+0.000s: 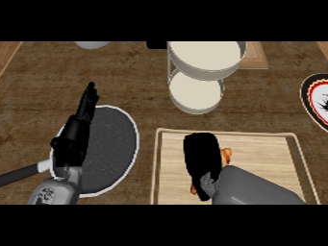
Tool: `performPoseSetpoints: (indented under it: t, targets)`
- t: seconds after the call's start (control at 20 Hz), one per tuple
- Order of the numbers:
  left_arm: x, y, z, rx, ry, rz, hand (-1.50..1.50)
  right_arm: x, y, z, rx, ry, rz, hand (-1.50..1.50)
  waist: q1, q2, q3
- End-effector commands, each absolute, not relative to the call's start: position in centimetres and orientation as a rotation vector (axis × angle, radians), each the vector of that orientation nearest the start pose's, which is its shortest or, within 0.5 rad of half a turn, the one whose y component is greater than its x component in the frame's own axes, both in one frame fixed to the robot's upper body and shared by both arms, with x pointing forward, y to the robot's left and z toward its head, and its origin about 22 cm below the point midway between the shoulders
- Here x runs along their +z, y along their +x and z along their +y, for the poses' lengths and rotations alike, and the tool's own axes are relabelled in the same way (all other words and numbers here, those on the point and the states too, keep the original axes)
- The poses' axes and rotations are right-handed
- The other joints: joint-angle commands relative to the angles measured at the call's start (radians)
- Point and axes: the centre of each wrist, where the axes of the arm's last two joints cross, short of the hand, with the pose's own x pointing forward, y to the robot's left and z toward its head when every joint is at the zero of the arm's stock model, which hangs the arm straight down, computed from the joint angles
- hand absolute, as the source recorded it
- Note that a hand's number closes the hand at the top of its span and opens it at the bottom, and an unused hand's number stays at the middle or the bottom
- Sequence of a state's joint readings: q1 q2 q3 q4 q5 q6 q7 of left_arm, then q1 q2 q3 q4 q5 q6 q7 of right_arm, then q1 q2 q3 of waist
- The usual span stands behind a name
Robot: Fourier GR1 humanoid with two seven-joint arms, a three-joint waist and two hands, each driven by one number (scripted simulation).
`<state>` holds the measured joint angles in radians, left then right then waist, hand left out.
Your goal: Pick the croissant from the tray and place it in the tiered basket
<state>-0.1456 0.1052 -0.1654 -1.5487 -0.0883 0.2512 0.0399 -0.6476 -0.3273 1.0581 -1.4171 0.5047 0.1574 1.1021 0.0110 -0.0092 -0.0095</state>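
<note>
The croissant (pixel 227 154) lies on the wooden tray (pixel 266 144) at the lower middle. Only orange slivers of it show at the hand's right side and lower left. My right hand (pixel 203 161) covers it from above, fingers curled down round it. The tiered basket (pixel 205 57) stands beyond the tray at the top centre; its lower cream tier (pixel 195 91) is nearer to the tray. At the left, my left hand (pixel 78 132) rests open with fingers straight and pointing away, over a dark pan.
A dark round pan (pixel 117 144) with a white rim and a grey handle (pixel 10 178) sits left of the tray. A patterned plate (pixel 326 108) lies at the right edge. A grey object (pixel 93 44) shows at the top left.
</note>
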Motion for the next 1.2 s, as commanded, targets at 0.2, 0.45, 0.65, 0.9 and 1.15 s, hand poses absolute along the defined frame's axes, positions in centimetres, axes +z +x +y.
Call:
performPoseSetpoints:
  t: [0.2,0.45,0.65,0.9,1.15]
  targets:
    - [2.7,27.0,19.9,-0.139,0.169,-1.662,0.0,5.6,27.4,2.7,1.302,-1.101,-0.725,1.5,0.033,0.012,0.008]
    - [2.5,27.2,17.9,-0.124,0.16,-1.662,0.0,8.5,29.4,3.7,1.206,-1.219,-0.786,1.5,0.025,0.009,0.008]
    - [3.1,28.0,19.3,-0.097,0.183,-1.667,0.0,13.0,29.0,5.1,1.138,-1.295,-0.906,1.5,-0.003,-0.001,0.008]
    - [2.3,26.7,21.0,-0.115,0.21,-1.637,0.0,19.5,30.0,5.8,1.014,-1.354,-1.028,1.5,-0.019,-0.014,0.008]
    - [2.4,26.8,21.4,-0.111,0.197,-1.627,0.0,24.4,30.0,5.8,0.959,-1.354,-1.081,1.5,-0.038,-0.016,0.008]
